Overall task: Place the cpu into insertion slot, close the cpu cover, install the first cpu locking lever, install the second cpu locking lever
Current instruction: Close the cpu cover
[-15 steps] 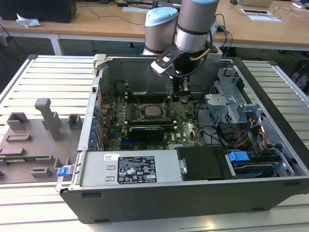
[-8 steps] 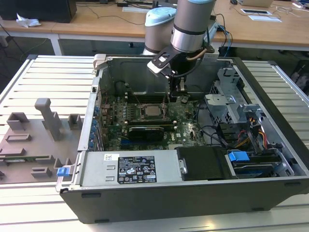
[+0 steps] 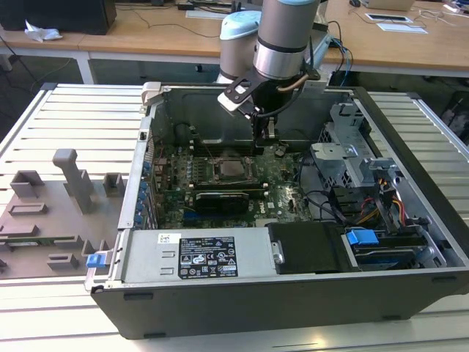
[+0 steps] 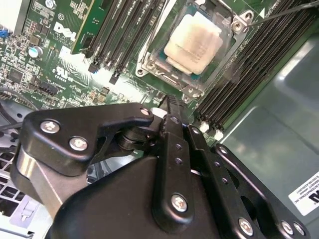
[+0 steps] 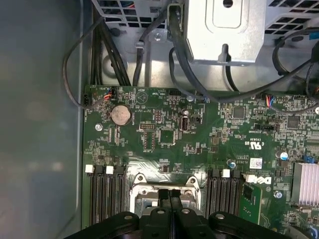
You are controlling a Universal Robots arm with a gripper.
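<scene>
The cpu [image 4: 193,42], a pale silvery square, lies in the insertion slot [image 3: 233,171] in the middle of the motherboard. The cpu cover [image 4: 160,68], a thin metal frame, lies flat around it, and the chip shows through its window. A thin lever rod [image 4: 285,11] runs past one corner of the socket. My gripper [image 3: 265,136] hangs just above the board, a little beyond the socket toward the case's back wall. Its black fingers [image 4: 172,114] are pressed together with nothing between them. In the first wrist view the shut fingertips [image 5: 170,198] cover part of the cover frame [image 5: 142,190].
Long black memory slots [image 4: 124,30] flank the socket on both sides. A black card [image 3: 218,199] lies in front of it. The power supply [image 3: 198,257], drive cage [image 3: 352,158] and loose cables [image 5: 149,40] crowd the case. A grey fixture plate [image 3: 51,213] sits at the exterior view's left.
</scene>
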